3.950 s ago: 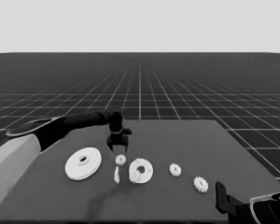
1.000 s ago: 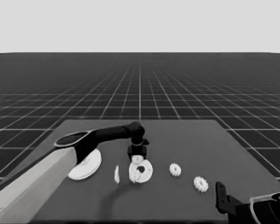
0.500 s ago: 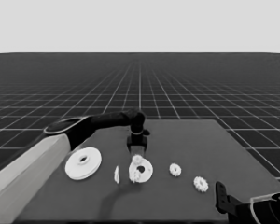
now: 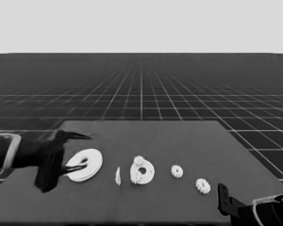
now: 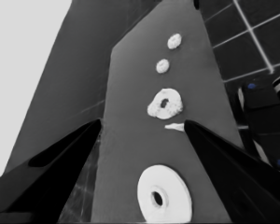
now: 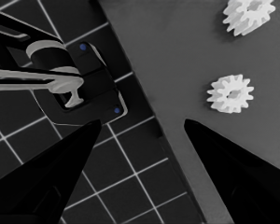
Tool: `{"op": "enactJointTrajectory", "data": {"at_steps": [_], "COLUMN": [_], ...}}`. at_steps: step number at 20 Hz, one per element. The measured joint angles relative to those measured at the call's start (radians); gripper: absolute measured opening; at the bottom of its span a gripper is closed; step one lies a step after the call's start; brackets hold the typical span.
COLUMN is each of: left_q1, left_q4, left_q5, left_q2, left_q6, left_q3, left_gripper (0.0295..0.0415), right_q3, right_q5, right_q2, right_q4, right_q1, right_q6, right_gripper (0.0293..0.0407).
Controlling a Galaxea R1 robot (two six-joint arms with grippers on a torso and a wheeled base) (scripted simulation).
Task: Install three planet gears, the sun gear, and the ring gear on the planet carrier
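Note:
The smaller round part lies at the table's middle with small gears sitting on it, one at its far rim. Two loose gears lie to its right. The larger round part lies flat at the left. My left gripper waits open over it at the table's left end, holding nothing. The left wrist view shows the larger round part, the smaller round part and both loose gears past the open left gripper. My right gripper is parked open at the table's near right corner.
A thin white piece stands on edge between the two round parts. The right wrist view shows the two loose gears near the table's edge, and dark machinery with blue lights over the floor grid.
The left arm set a small gear on the smaller round part's far rim, lifted, then drew back to the table's left end with open, empty fingers. The right arm has stayed put.

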Motion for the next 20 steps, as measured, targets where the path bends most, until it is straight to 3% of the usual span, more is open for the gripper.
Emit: {"op": "enactJointTrajectory", "data": {"at_steps": [2, 3, 4, 6, 12, 13, 15, 20], "left_q1": [-0.004, -0.005, -0.005, -0.006, -0.006, -0.006, -0.006, -0.006], "left_q4": [0.002, 0.002, 0.002, 0.002, 0.003, 0.003, 0.003, 0.003], "left_q5": [-0.008, -0.01, -0.011, -0.012, -0.012, -0.012, -0.012, -0.012], "left_q2": [-0.017, -0.02, -0.022, -0.024, -0.025, -0.025, -0.025, -0.025], "left_q6": [0.017, 0.021, 0.023, 0.025, 0.026, 0.026, 0.026, 0.026], "left_q3": [0.016, 0.02, 0.022, 0.024, 0.024, 0.024, 0.024, 0.024], "left_gripper": [0.0385, 0.0385, 0.0385, 0.0385, 0.0385, 0.0385, 0.0385, 0.0385], "right_q3": [0.0, -0.159, -0.318, -0.507, -0.625, -0.664, -0.726, -0.766], "right_q5": [0.0, -0.152, -0.22, -0.272, -0.297, -0.251, -0.202, -0.175], "right_q2": [0.0, 0.132, 0.229, 0.326, 0.383, 0.401, 0.431, 0.45], "right_q4": [0.0, 0.231, 0.347, 0.444, 0.492, 0.401, 0.325, 0.293], "right_q1": [0.0, 0.208, 0.285, 0.319, 0.326, 0.23, 0.134, 0.094], "right_q6": [0.0, 0.394, 0.596, 0.752, 0.818, 0.808, 0.793, 0.783], "right_gripper": [0.0385, 0.0396, 0.0393, 0.0387, 0.0385, 0.0385, 0.0385, 0.0385]}}
